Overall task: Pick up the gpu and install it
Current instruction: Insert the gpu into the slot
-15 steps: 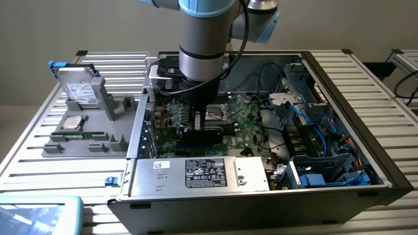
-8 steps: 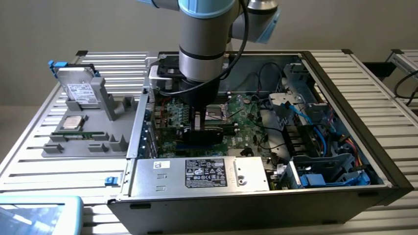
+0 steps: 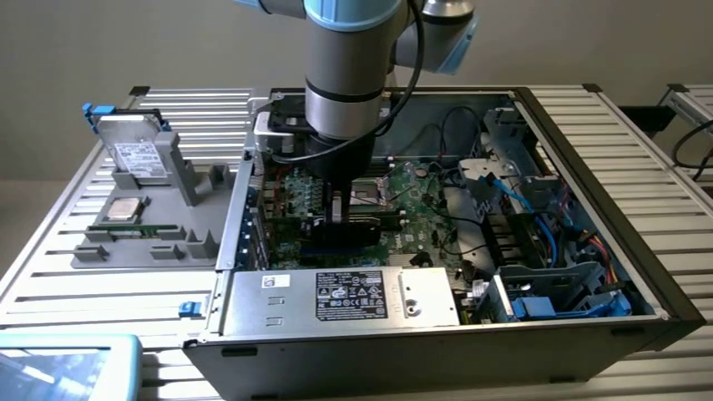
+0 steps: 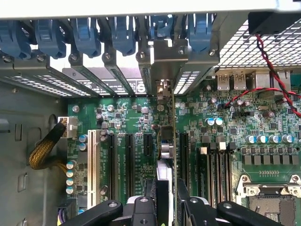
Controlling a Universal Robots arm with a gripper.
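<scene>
The gpu [image 4: 165,141] stands on edge over the green motherboard [image 4: 122,113], lined up with a black expansion slot [image 4: 182,155]. Its metal end bracket [image 4: 162,89] sits at the case's rear slot opening. My gripper [image 4: 164,209] is shut on the card from above, its black fingers [image 4: 141,207] on either side of it. In the exterior view the gripper [image 3: 334,210] is down inside the open computer case [image 3: 602,276], holding the black card [image 3: 362,230] low against the motherboard [image 3: 418,200]. Whether the card is fully seated I cannot tell.
Blue slot clips [image 4: 84,33] line the rear panel. A processor socket [image 4: 273,202] and a red-black wire [image 4: 268,61] lie beside the slots. The power supply [image 3: 346,296] and blue cables [image 3: 523,192] crowd the case. Outside, a grey holder tray [image 3: 145,242] carries a drive [image 3: 139,154] and a silver chip [image 3: 123,209].
</scene>
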